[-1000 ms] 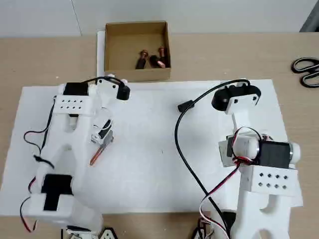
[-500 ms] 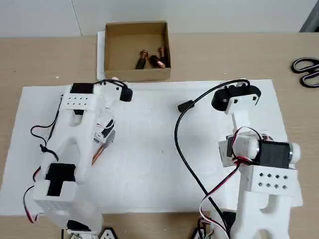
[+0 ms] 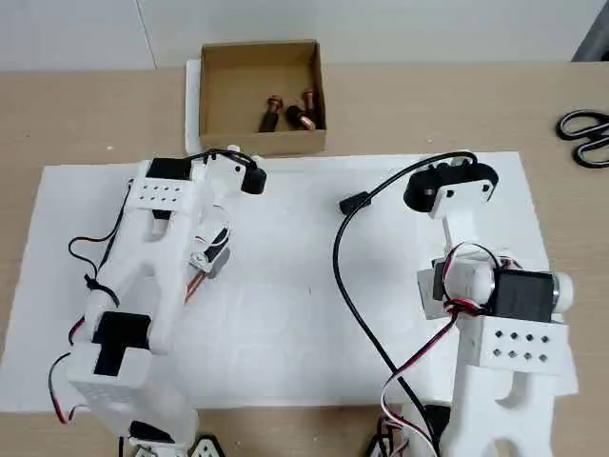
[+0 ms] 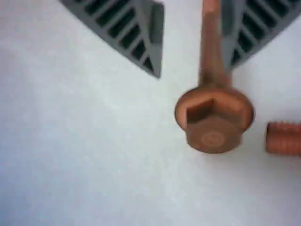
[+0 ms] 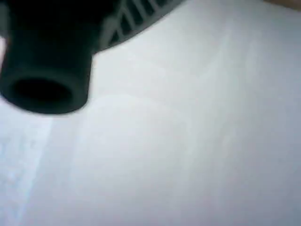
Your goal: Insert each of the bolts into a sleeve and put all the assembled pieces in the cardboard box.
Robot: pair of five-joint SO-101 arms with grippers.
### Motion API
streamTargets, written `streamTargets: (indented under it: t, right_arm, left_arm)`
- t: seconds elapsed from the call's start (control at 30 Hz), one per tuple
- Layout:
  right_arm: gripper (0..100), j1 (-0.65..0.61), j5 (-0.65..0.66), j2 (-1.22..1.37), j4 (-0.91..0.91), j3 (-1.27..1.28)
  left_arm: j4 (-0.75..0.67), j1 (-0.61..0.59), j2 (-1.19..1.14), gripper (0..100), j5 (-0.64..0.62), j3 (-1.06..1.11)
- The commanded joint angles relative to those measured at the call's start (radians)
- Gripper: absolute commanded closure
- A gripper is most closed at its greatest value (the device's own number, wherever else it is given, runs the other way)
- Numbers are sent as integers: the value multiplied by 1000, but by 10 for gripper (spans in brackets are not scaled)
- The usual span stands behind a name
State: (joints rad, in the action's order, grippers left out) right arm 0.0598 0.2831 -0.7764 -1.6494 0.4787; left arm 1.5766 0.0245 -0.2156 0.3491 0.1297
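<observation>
My left gripper (image 4: 193, 66) is open over a copper bolt (image 4: 214, 117), which lies on the white paper (image 4: 84, 155). From above, this gripper (image 3: 206, 264) sits left of the sheet's middle, with the bolt's (image 3: 194, 287) tip poking out beneath it. A threaded copper end (image 4: 283, 137) lies on the paper beside the bolt head. My right gripper (image 5: 70, 28) is shut on a black sleeve (image 5: 44, 75) with its open bore facing the camera, held over the paper. The cardboard box (image 3: 215, 90) at the back holds assembled pieces (image 3: 290, 114).
The right arm (image 3: 485, 295) stands folded over the sheet's right side, with a black cable (image 3: 343, 248) looping toward the middle. Scissors (image 3: 585, 133) lie on the wooden table at the far right. The white paper (image 3: 285, 314) covers the work area.
My left arm has swung toward the middle of the sheet and a little toward the box. The right arm has stayed still.
</observation>
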Motion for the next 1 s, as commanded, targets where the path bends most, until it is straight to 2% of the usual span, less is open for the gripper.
streamTargets:
  t: [0.0, 0.73, 0.97]
  right_arm:
    - [984, 2, 9, -13, 10, -3]
    - [984, 2, 12, -19, 10, -3]
    - [984, 5, 12, -21, 8, -3]
  left_arm:
    - [-14, -12, 3, 914, -3, -38]
    - [-37, -14, -161, 914, -15, -47]
    - [-54, -14, -242, 973, -15, -50]
